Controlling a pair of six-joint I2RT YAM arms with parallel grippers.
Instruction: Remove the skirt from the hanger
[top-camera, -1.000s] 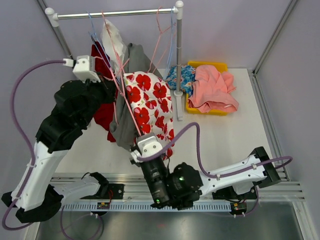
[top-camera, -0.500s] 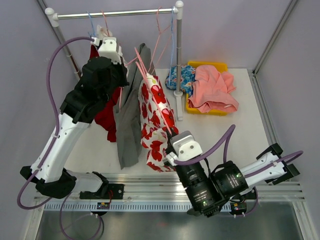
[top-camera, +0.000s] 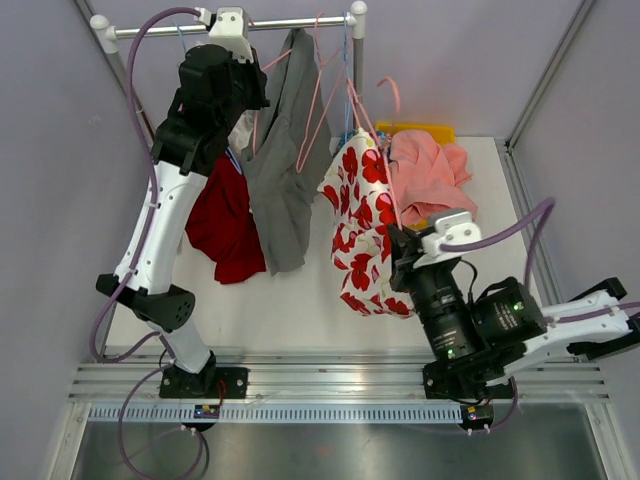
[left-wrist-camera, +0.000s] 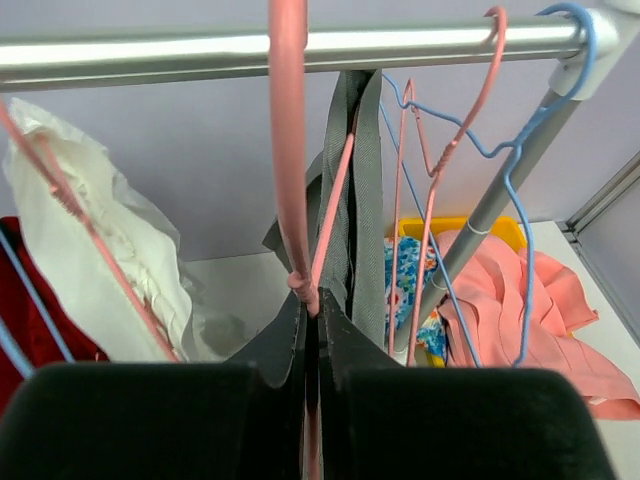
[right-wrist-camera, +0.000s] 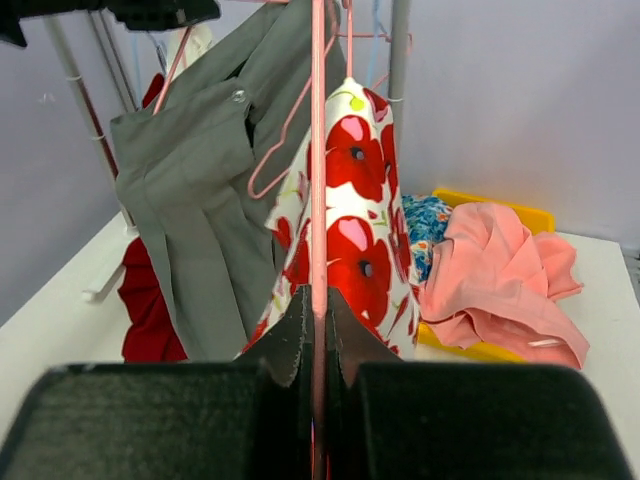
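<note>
Now the white red-poppy skirt (top-camera: 360, 230) hangs right of the steel rail (top-camera: 300, 22), swung clear on its pink wire hanger (right-wrist-camera: 318, 150), which the right fingers (right-wrist-camera: 290, 340) grip. The left fingers (left-wrist-camera: 285, 345) pinch a second pink hanger (left-wrist-camera: 288, 150). The skirt is not yet off.

**Bright, even light; soft focus close to the wrist lenses**

The light is diffuse and comes from overhead, filling all three views without harsh contrast. In the top view the white surface (top-camera: 300, 300) carries only faint, soft-edged shadows under the hanging clothes. The metal strip (top-camera: 330, 445) at the near edge gives a dull grey sheen. In the left wrist view the rail (left-wrist-camera: 200, 50) shows a pale streak of glare along its length and bows slightly, a wide-lens bend. The left pincer (left-wrist-camera: 312, 345) is a near-black, underexposed mass, and the pink hanger wire (left-wrist-camera: 285, 150) clamped in it is blurred. The right pincer (right-wrist-camera: 318, 335) is equally dark and soft. The skirt hanger (right-wrist-camera: 318, 150) it grips smears near the lens, while the skirt (right-wrist-camera: 355, 200) behind is sharp and saturated.
</note>
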